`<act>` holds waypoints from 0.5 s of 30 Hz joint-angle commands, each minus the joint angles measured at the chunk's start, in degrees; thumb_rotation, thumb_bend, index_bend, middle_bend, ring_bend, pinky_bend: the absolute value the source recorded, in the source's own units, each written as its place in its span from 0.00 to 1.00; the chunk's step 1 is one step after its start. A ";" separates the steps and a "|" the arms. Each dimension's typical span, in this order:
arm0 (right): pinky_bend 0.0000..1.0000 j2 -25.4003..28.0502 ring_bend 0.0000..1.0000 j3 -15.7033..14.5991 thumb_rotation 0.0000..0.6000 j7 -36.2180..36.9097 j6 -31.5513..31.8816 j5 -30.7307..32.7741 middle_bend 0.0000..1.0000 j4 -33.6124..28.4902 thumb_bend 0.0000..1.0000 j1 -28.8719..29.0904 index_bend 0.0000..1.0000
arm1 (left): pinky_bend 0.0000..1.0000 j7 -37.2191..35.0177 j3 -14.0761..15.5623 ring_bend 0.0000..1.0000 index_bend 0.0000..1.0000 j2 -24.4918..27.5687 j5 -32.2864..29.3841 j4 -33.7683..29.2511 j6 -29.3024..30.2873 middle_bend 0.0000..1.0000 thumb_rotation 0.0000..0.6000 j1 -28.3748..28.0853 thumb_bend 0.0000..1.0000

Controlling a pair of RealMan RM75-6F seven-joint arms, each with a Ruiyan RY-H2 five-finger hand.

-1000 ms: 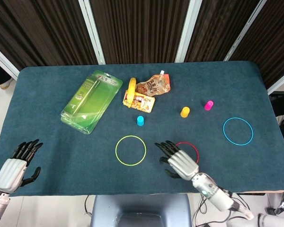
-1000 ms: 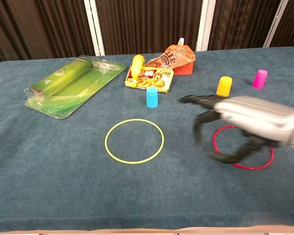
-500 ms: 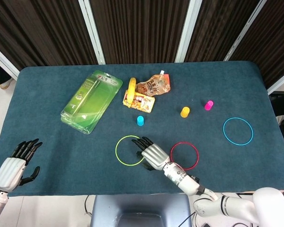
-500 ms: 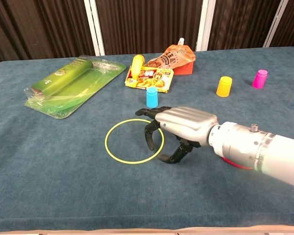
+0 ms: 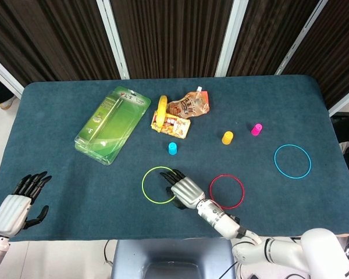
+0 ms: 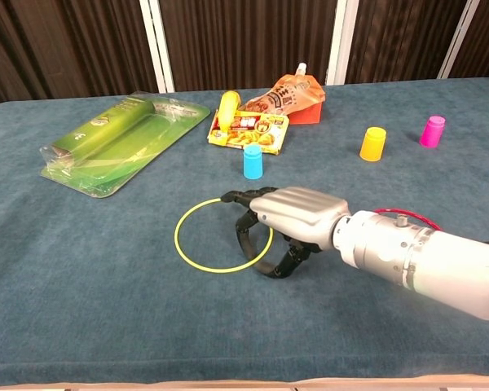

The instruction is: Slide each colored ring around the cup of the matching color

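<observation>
The yellow ring (image 5: 145,177) (image 6: 197,213) lies flat at the table's front centre. My right hand (image 5: 183,189) (image 6: 287,221) is down at the table at its right rim with its thumb and finger closed together and curved down, fingertips at or just inside the rim. It pinches the yellow ring's rim. The red ring (image 5: 226,191) lies just right of it, mostly hidden behind my forearm in the chest view. The blue ring (image 5: 292,161) lies far right. The blue cup (image 5: 173,149) (image 6: 253,161), yellow cup (image 5: 227,137) (image 6: 373,143) and pink cup (image 5: 256,129) (image 6: 432,130) stand upright further back. My left hand (image 5: 17,206) hovers empty at the front left corner.
A green plastic package (image 5: 110,124) (image 6: 122,138) lies at the back left. A pile of snack packets (image 5: 180,113) (image 6: 265,114) sits behind the blue cup. The table's front edge (image 5: 104,237) runs close to both hands.
My right hand swept left from over the red ring to the yellow ring's right rim, then settled slightly lower there. The red ring now lies uncovered. The left hand stayed put.
</observation>
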 commanded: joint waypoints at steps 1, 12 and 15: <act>0.00 -0.51 0.00 -0.20 1.00 0.24 0.07 0.24 0.06 0.65 0.47 0.39 0.64 | 0.00 -0.16 0.06 0.00 0.00 0.10 0.08 0.02 0.13 0.00 1.00 0.05 0.46; 0.00 -1.26 0.00 -1.06 1.00 -0.27 0.75 0.93 0.06 1.41 0.47 1.13 0.66 | 0.00 -0.28 0.43 0.00 0.00 0.20 0.53 -0.04 0.80 0.00 1.00 0.48 0.46; 0.00 -1.25 0.00 -1.20 1.00 -0.60 0.78 1.28 0.07 1.35 0.47 1.26 0.67 | 0.00 -0.12 0.51 0.00 0.00 0.16 0.62 -0.11 1.04 0.00 1.00 0.65 0.46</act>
